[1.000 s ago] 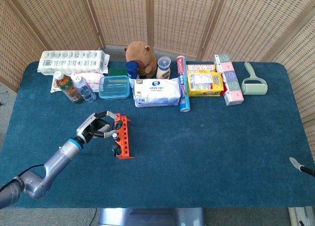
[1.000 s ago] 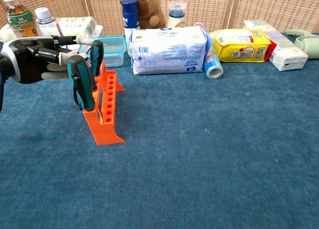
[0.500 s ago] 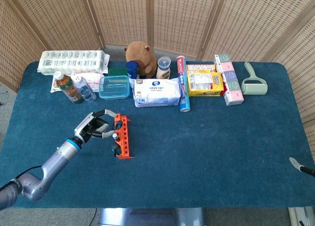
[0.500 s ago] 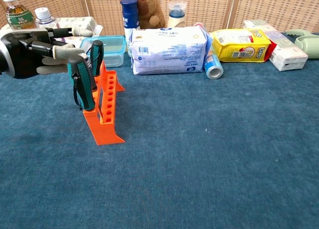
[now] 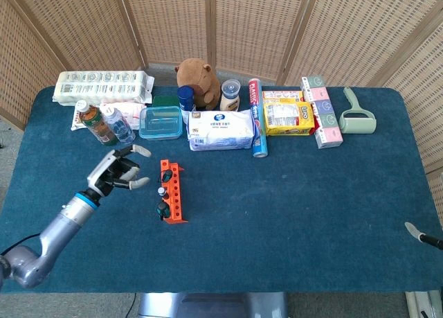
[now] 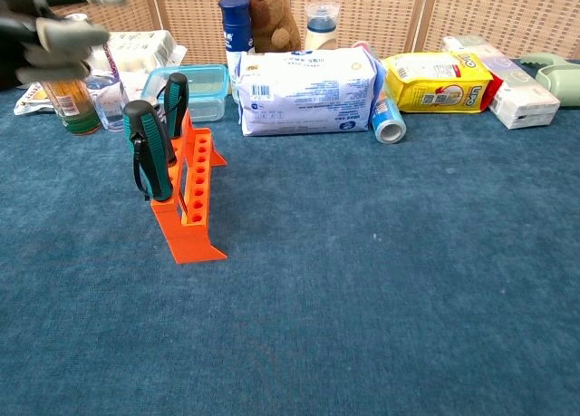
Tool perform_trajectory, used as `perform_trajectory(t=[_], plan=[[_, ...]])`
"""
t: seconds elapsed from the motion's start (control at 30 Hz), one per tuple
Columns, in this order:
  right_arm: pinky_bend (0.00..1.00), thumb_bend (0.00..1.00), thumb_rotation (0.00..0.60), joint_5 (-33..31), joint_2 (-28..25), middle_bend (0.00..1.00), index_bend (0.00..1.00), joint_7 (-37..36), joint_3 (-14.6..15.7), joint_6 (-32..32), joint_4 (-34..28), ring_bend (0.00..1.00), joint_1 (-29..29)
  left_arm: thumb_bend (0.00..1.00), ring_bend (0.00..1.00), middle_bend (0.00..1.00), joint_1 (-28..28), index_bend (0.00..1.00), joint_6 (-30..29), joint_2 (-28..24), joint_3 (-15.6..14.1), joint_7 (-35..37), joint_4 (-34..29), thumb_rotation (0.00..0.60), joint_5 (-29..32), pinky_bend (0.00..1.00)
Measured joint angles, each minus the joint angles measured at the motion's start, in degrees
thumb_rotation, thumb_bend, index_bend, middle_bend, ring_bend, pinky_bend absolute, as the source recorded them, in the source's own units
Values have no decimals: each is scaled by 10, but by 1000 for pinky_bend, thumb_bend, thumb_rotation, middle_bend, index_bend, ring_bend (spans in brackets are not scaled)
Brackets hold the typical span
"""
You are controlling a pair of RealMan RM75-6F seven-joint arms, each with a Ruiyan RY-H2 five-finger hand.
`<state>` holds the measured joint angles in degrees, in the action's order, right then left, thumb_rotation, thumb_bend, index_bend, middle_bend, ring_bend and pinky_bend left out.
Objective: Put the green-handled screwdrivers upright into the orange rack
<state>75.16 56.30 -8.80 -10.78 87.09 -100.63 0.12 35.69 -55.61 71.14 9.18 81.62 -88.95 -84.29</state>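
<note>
Green-handled screwdrivers [image 6: 149,153], two of them, stand upright in one orange rack [image 6: 192,191] on the blue table [image 6: 381,280]. Left hand [image 5: 116,171] has pulled back from the rack, fingers spread, holding nothing. Right hand's state cannot be told.

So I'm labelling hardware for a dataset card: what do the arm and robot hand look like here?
The left arm is a silver-grey metal tube with a blue ring at the wrist. Its robot hand has a black body with pale grey-white fingers. Of the right side, only a pale tip shows at the frame edge.
</note>
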Motion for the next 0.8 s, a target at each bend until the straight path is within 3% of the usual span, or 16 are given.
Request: perform_trajectory(t=[0.1, 0.13, 0.2, 0.27, 0.33, 0.47, 0.67, 0.8], plan=[[0, 86, 600, 2, 0, 60, 74, 1, 1, 0, -2, 3, 0, 236, 878, 839, -5, 356, -14, -30, 2, -9, -15, 600, -11, 920], [0, 86, 600, 2, 0, 60, 74, 1, 1, 0, -2, 2, 0, 234, 811, 750, -7, 325, -18, -40, 2, -15, -19, 600, -16, 859], [0, 86, 600, 4, 0, 61, 74, 3, 2, 1, -3, 3, 0, 224, 594, 500, -11, 221, -25, -62, -1, -38, -28, 600, -26, 714], [0, 84, 600, 7, 0, 61, 74, 7, 3, 2, -5, 3, 0, 193, 255, 176, -14, 73, -30, -76, -6, -69, -37, 600, -35, 554], [0, 79, 600, 10, 0, 61, 73, 11, 4, 3, -7, 3, 0, 164, 102, 37, -19, 12, -33, -95, -12, -117, -49, 600, -42, 462], [0, 60, 600, 20, 0, 60, 70, 19, 7, 10, -11, 2, -1, 121, 0, 0, -33, 0, -39, -127, -24, -234, -75, 600, -43, 315], [0, 39, 600, 27, 4, 49, 56, 20, 8, 18, -7, 0, -2, 113, 0, 0, -84, 0, -93, -149, -41, -500, -126, 600, -9, 191], [0, 19, 600, 18, 9, 35, 38, 32, 6, 20, -1, 0, -2, 112, 0, 0, -137, 0, -159, -151, -61, -678, -156, 600, 8, 163]])
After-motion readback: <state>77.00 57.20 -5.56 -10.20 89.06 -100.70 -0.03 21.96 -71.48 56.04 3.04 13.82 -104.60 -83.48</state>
